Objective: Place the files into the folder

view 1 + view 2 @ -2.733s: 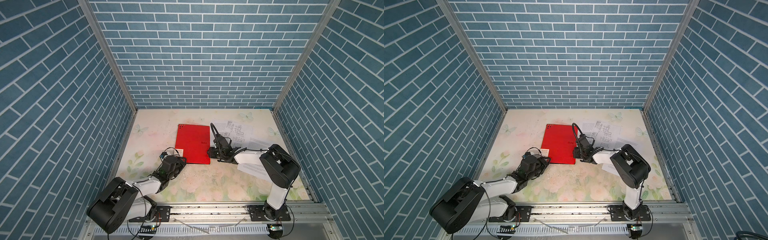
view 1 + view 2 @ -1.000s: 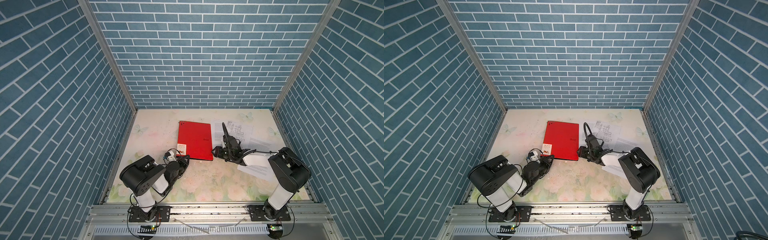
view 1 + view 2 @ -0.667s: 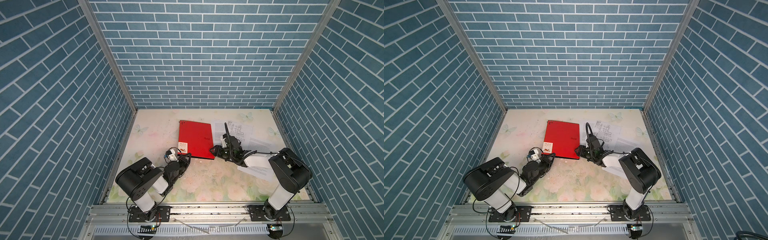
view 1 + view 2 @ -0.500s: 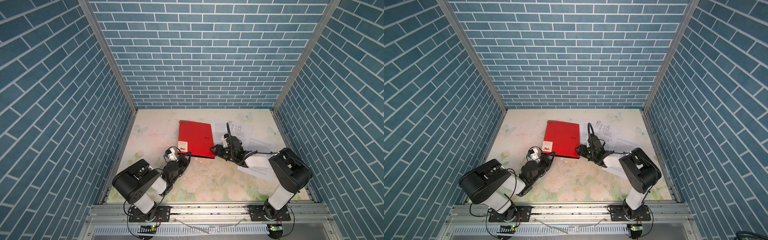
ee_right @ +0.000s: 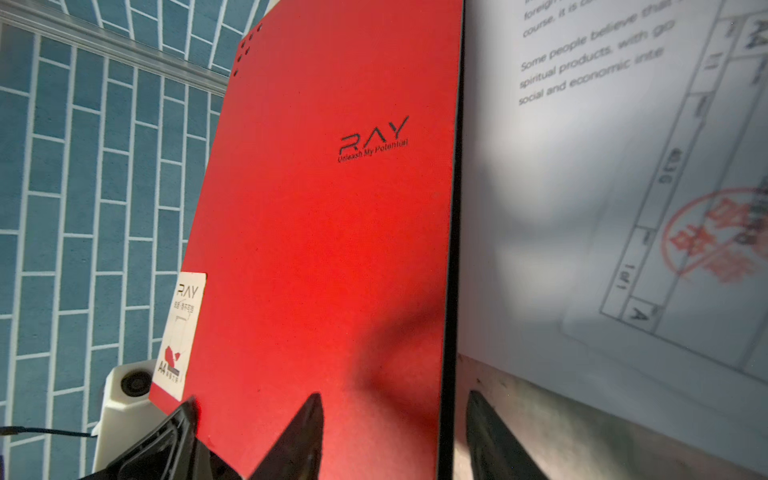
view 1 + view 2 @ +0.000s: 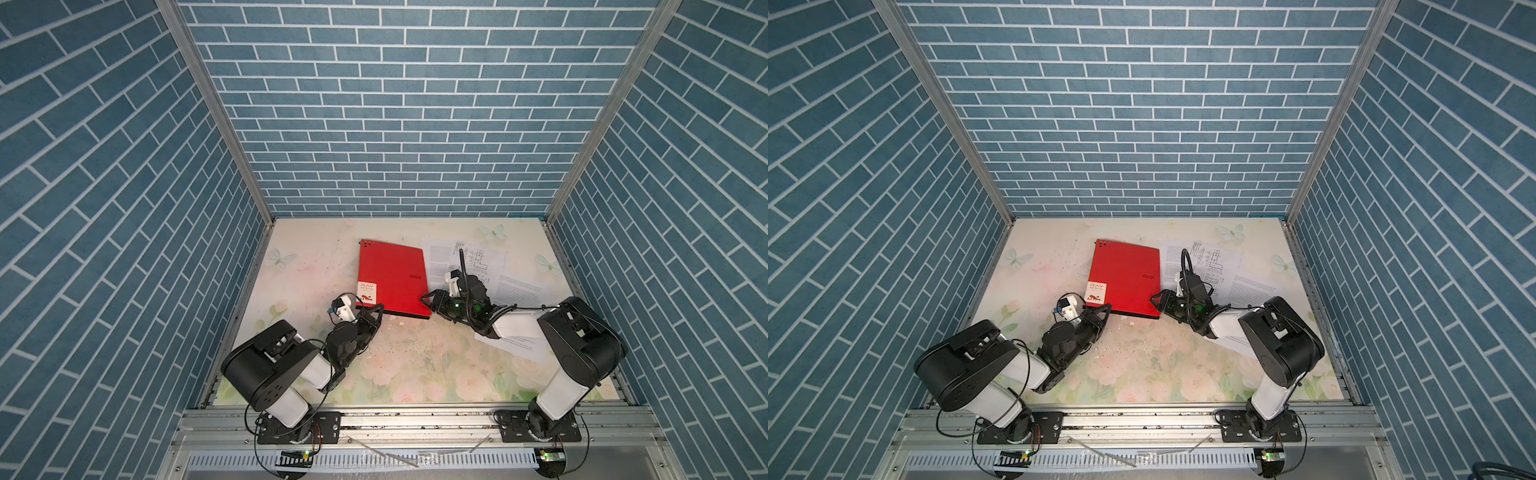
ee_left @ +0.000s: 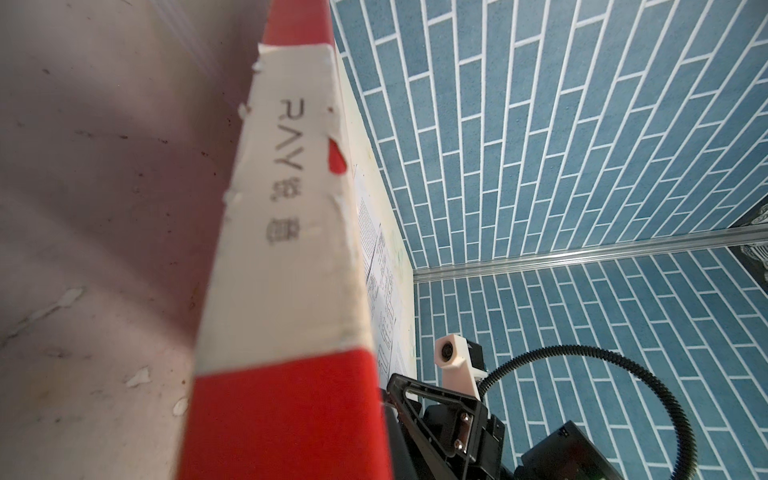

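Observation:
The red folder [image 6: 392, 276] [image 6: 1125, 274] is shut, its near edge held up off the table, its white label [image 6: 367, 291] at the near left corner. My left gripper [image 6: 374, 309] [image 6: 1102, 309] is shut on that corner. In the left wrist view the folder [image 7: 291, 415] hides its fingers. My right gripper [image 6: 428, 301] [image 6: 1156, 299] [image 5: 395, 415] is open at the near right corner. One of its fingertips [image 5: 309, 419] is over the red cover [image 5: 324, 228] and the other is over the table beside the black edge. The files [image 6: 469, 262] [image 6: 1208, 257] [image 5: 602, 166] lie right of the folder.
A text-only sheet [image 6: 519, 286] lies further right, and another sheet [image 6: 515, 345] lies partly under the right arm. Blue brick walls [image 6: 395, 124] close in three sides. A metal rail [image 6: 415, 419] runs along the front edge.
Since the earliest frame the folder has turned and slid a little to the right, with both grippers staying at its near corners. The left arm's shoulder has swung round.

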Available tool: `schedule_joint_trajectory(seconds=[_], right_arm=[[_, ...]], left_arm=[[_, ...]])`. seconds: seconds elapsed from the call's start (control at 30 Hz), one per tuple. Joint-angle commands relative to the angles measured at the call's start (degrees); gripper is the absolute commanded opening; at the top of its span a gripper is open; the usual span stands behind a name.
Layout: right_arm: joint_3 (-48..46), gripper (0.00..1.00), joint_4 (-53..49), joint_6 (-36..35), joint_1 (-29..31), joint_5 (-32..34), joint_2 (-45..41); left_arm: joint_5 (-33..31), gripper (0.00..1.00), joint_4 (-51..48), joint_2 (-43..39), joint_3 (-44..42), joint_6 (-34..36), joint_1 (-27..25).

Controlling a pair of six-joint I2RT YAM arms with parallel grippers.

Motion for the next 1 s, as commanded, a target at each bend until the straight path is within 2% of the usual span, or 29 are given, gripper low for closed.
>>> schedule_joint_trajectory(seconds=[0.0,0.43,0.8,0.97], right_arm=[[-1.0,0.54,4.2,3.1,-0.4,-1.6,0.6],[-1.3,0.47,9.0,6.7,-1.0,-3.5,1.9],[-2.3,0.29,16.2,11.2,-2.2,-5.8,1.5],[-1.9,0.20,17.3,11.5,-2.2,-6.8,0.8]], left_arm=[[1.3,0.06,2.4,-1.9,0.8,2.6,-0.5],[1.8,0.06,2.5,-2.9,-0.5,2.8,-0.6],[3.2,0.07,2.5,-1.9,-2.3,3.6,-0.6],[4.6,0.13,2.5,-0.4,-1.8,4.0,-0.5]])
